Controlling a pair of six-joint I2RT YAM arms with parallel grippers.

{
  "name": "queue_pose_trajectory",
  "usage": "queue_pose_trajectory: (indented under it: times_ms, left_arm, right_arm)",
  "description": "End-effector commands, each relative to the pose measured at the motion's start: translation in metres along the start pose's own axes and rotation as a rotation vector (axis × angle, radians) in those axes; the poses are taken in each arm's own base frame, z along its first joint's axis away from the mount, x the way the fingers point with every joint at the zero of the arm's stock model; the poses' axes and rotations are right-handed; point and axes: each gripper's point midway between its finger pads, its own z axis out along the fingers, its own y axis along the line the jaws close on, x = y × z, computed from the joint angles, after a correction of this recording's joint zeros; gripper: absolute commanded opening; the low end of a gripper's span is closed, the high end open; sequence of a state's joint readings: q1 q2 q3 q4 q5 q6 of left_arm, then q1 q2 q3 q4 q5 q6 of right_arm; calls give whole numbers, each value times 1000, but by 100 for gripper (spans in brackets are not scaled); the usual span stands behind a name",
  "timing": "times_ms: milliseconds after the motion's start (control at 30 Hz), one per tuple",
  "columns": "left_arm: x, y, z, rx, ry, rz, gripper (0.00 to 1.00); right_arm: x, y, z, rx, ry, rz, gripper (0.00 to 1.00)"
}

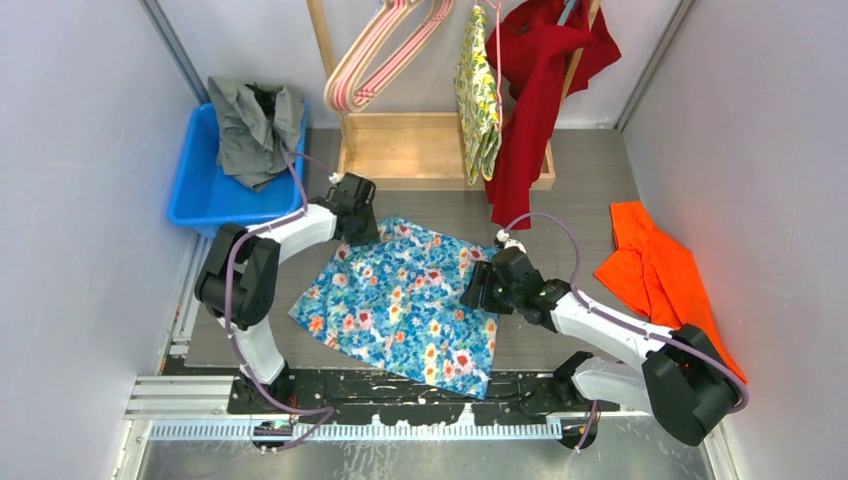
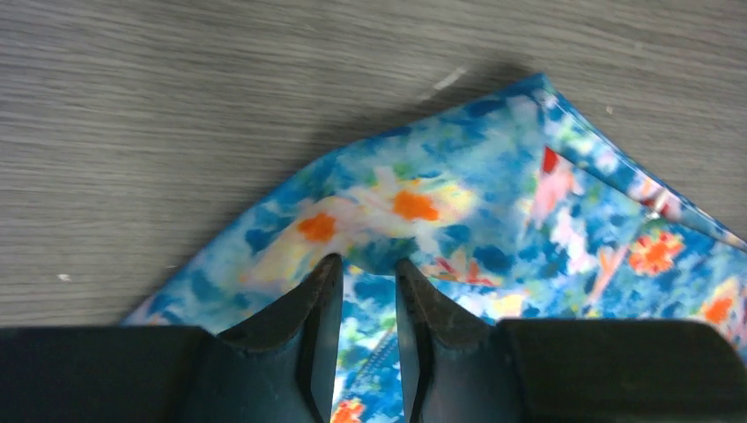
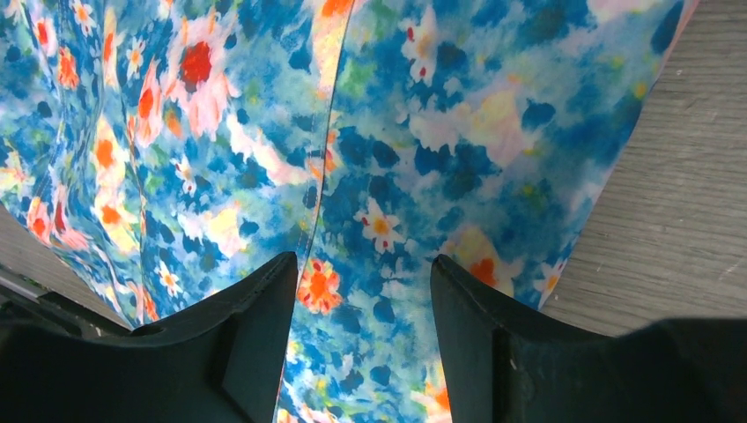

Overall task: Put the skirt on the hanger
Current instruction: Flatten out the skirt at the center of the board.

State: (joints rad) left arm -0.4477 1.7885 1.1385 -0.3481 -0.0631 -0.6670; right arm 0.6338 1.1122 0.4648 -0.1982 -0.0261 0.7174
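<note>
one floral skirt [image 1: 400,300] lies mid-table [image 1: 590,200]; left gripper [image 2: 366,264] narrowly parted at its far corner, grip unclear; right gripper [image 3: 363,264] wide open over its right edge.

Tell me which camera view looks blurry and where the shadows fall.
Left wrist view: the blue floral skirt is soft and smeared, casting a dark shadow on the grey wood-grain table. Right wrist view: print sharper, no hard shadow. Top view: even light, sharp throughout.
</note>
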Motion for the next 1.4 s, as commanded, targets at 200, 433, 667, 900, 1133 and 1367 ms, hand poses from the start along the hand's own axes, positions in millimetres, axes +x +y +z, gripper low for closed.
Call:
queue_pose_trajectory:
  times_ms: [200, 433, 667, 900, 1133, 1367]
  left_arm:
    - [-85, 51, -29, -135, -193, -56, 29]
    - [-93, 45, -71, -92, -226, -46, 29]
    - [-78, 44, -106, -36, -251, -61, 29]
    - [-79, 41, -139, 11, -306, -70, 29]
    - [-110, 26, -171, 34, -372, -36, 29]
    - [-167, 15, -231, 49, -515, -30, 31]
  right_arm:
    - [-13, 6, 3, -14, -59, -6, 63]
    - [-13, -6, 13, 48, -59, 1, 65]
    - [-27, -40, 33, 144, -87, 87, 66]
    - [-76, -46, 27, 159, -185, 159, 66]
    - [-122, -16, -12, 71, -257, 88, 66]
    - [-95, 24, -104, -136, -259, 70, 66]
